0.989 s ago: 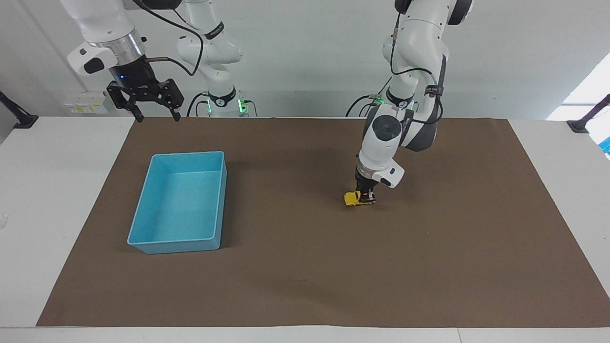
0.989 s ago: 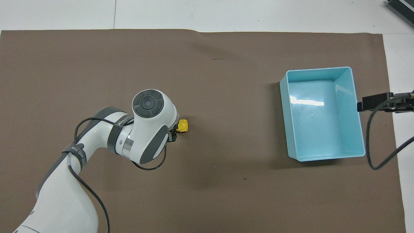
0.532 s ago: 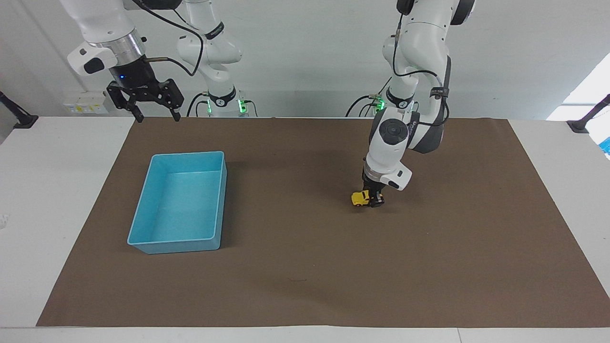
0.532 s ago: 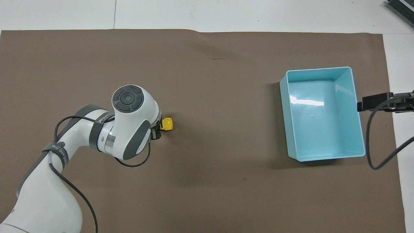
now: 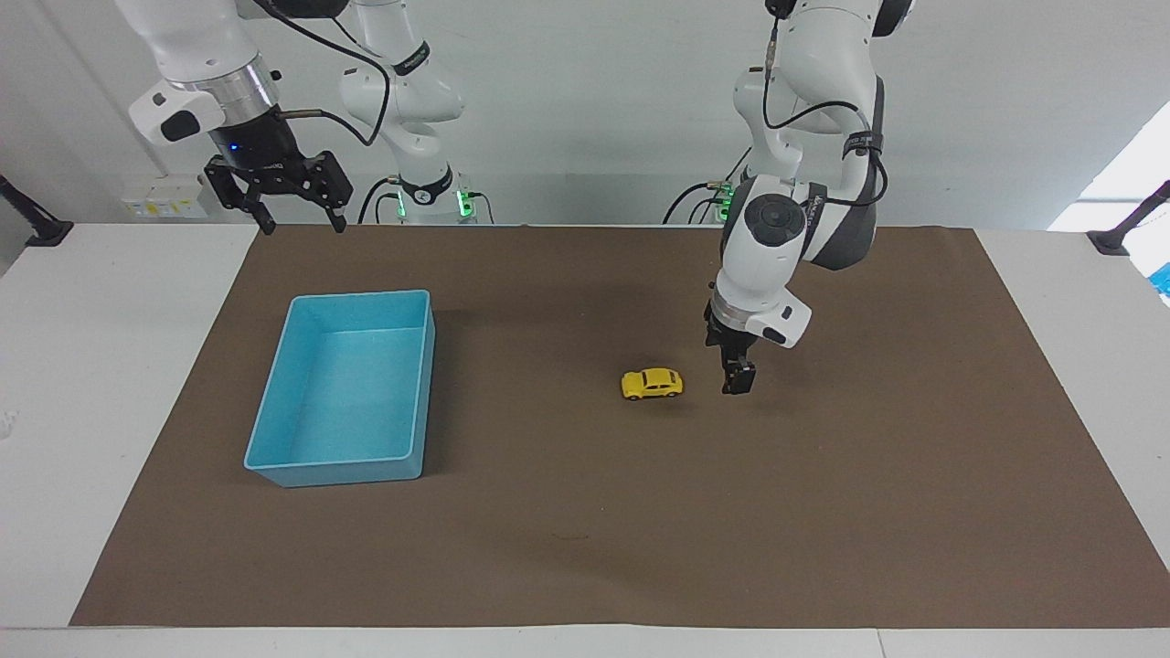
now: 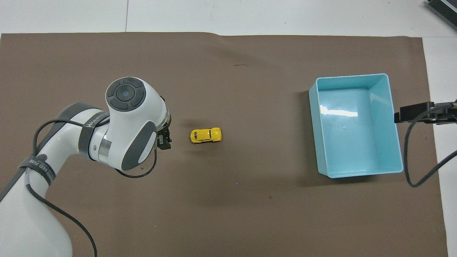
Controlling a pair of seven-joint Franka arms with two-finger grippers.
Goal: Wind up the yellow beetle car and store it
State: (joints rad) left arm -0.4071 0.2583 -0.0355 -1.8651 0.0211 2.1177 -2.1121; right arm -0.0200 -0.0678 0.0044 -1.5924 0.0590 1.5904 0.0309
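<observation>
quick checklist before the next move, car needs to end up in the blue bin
1. Yellow car free of any gripper, on its wheels on the brown mat: ok.
2. Left gripper clear of the car, low over the mat beside it toward the left arm's end: ok.
3. Left gripper's fingers open for a new grasp: cannot tell.
4. Blue bin upright with nothing in it, toward the right arm's end: ok.
5. Mat between car and bin free of obstacles: ok.
6. Right gripper open, raised high beside the blue bin, at its outer side, out of the way: ok.
</observation>
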